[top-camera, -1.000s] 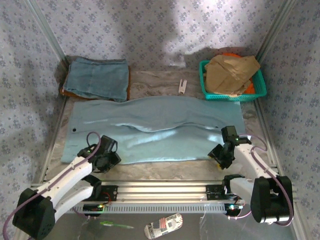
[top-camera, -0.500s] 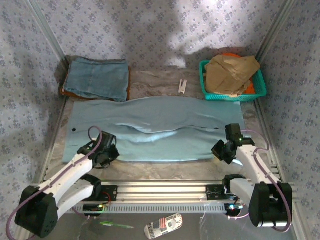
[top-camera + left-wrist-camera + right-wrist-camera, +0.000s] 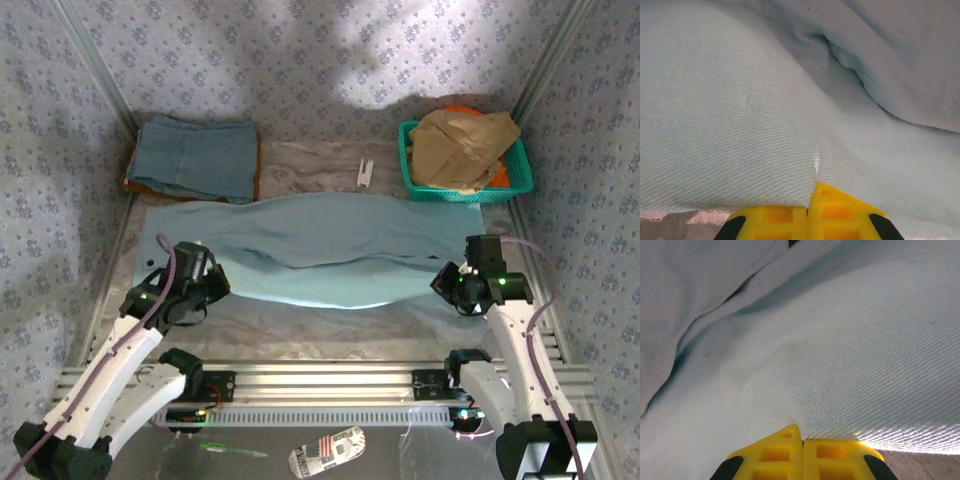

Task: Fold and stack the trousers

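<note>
The table [image 3: 320, 325] carried the trousers [image 3: 330, 235] spread crosswise over its middle, their near edge raised off the table at both ends. A folded denim garment [image 3: 195, 158] lay at the table's far left corner, and a teal basket [image 3: 465, 192] of tan cloth [image 3: 460, 140] sat at its far right. Toward the table's left side, the left gripper [image 3: 205, 285] had its jaws pinched closed on the trousers' edge. Toward the right side, the right gripper [image 3: 455, 288] was clamped on them likewise.

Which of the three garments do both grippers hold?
The pale sky-blue trousers spread mid-table: the left gripper and right gripper pinch their near edge. The denim garment lies far left, the tan garment in the basket.
</note>
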`<state>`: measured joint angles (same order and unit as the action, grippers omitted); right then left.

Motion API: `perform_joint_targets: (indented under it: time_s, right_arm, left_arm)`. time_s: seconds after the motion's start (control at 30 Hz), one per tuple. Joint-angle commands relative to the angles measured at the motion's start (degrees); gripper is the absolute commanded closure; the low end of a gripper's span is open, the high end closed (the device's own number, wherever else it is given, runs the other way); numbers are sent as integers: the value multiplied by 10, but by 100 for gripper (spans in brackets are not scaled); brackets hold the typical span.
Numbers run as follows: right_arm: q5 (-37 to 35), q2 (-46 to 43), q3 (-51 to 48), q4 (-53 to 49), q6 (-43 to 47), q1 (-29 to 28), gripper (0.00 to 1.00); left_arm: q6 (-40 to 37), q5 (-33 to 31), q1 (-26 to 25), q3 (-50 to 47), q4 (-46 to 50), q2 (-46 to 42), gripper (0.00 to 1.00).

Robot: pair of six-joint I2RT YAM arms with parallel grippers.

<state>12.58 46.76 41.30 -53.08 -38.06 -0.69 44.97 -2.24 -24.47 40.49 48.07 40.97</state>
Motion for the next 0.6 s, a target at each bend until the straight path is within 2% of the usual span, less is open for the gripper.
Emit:
perform_joint_targets:
  time_s: [0.0,0.17,0.33,0.37,0.4,0.43,0.47,0.53,0.57]
  right_arm:
    - [30,-17,2,-40,15,7,100]
    - [34,-44,23,-55,11,15,100]
    - [39,-57,50,-94,16,22,100]
    - [46,-60,49,-100,16,23,100]
    - [47,-65,47,-106,15,23,100]
    - [49,-70,46,-111,16,23,95]
    - [56,-76,46,-118,16,23,83]
    - [59,-89,52,-128,16,23,56]
    - [57,-94,59,-134,35,23,47]
  left_arm:
    - [-14,23,3,10,68,-32,100]
    - [10,23,-1,26,105,-85,100]
    - [10,31,0,42,140,-90,100]
    - [13,42,0,41,145,-91,96]
    - [19,55,0,37,148,-97,88]
    - [23,69,0,33,147,-105,76]
    - [26,84,0,30,147,-116,57]
    - [31,107,0,35,153,-136,44]
    - [32,112,0,44,157,-146,38]
